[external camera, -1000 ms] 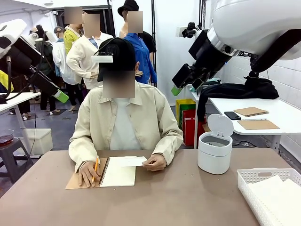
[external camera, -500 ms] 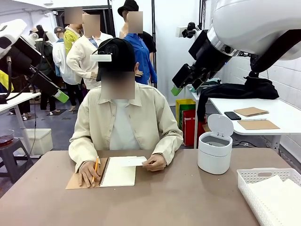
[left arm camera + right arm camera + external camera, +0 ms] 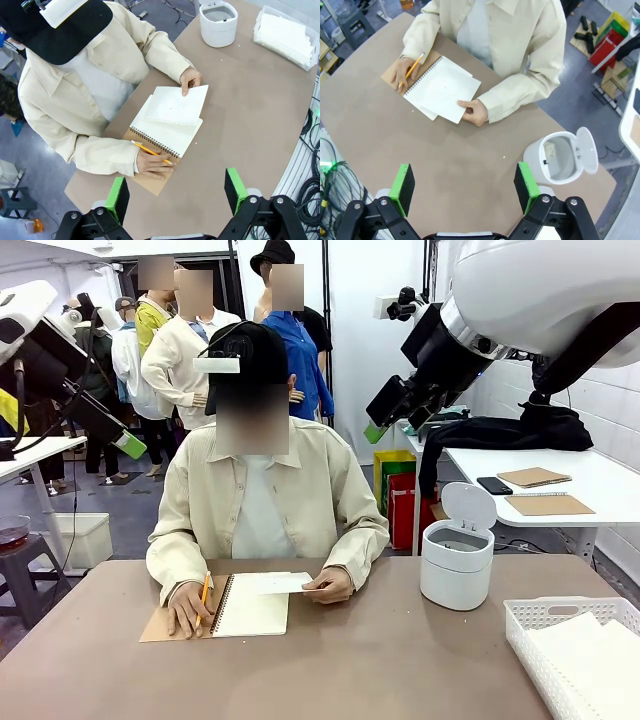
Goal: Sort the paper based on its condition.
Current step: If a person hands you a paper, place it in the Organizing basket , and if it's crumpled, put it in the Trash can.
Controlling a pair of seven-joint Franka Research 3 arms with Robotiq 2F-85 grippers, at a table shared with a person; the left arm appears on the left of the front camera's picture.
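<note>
Over spiral-bound notebook (image 3: 175,139), thin flat rectangular paper (image 3: 177,105).

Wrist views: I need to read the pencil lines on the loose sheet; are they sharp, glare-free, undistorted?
Left wrist view: sharp, evenly lit, no glare, mild wide-angle stretch toward the corners, but the sheet has lines too faint to read. Right wrist view: likewise sharp, lines equally faint.

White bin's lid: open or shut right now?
Open. The lid stands tipped back behind the white bin, and the right wrist view looks down into its hollow inside.
</note>
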